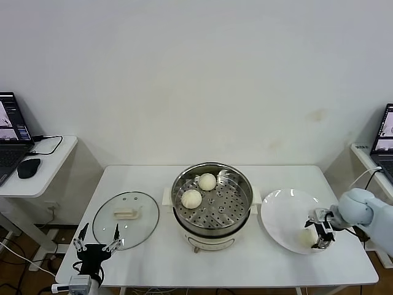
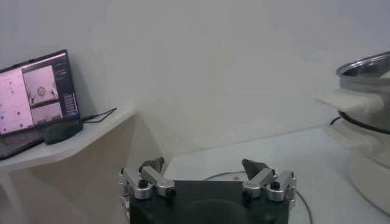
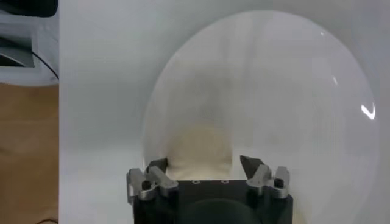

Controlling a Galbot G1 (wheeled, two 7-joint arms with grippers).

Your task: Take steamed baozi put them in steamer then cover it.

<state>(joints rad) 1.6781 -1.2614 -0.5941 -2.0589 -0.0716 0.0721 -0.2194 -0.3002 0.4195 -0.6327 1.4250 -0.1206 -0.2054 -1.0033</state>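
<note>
The steamer [image 1: 212, 206] stands at the centre of the white table [image 1: 153, 258], its shiny pot seated in a white base with side handles. Two steamed baozi rest on the perforated tray: one [image 1: 207, 181] toward the far side, the other [image 1: 191, 198] just beside it, nearer the robot's left. A glass lid [image 1: 126, 220] lies flat on the table to the left of the steamer, apart from it. A white plate [image 1: 285, 212] sits to the right of the steamer, just beside its handle. A third baozi [image 1: 309, 236] lies on the plate near its front edge. The right pincer [image 1: 320, 235] is down at the plate around this baozi; in the right wrist view the bun [image 3: 200, 146] sits between the two fingers [image 3: 253, 165], which stand at its flanks, but whether they press it cannot be told. The left pincer [image 1: 97, 241] hangs at the near left edge of the table, close to the lid's rim, with its fingers [image 2: 256, 168] spread wide and nothing between them. Beyond, in the left wrist view, a side desk [image 2: 79, 139] carries a laptop [image 2: 38, 91] and a mouse [image 2: 61, 131]. A second laptop [image 1: 385, 132] shows at the far right of the head view.
</note>
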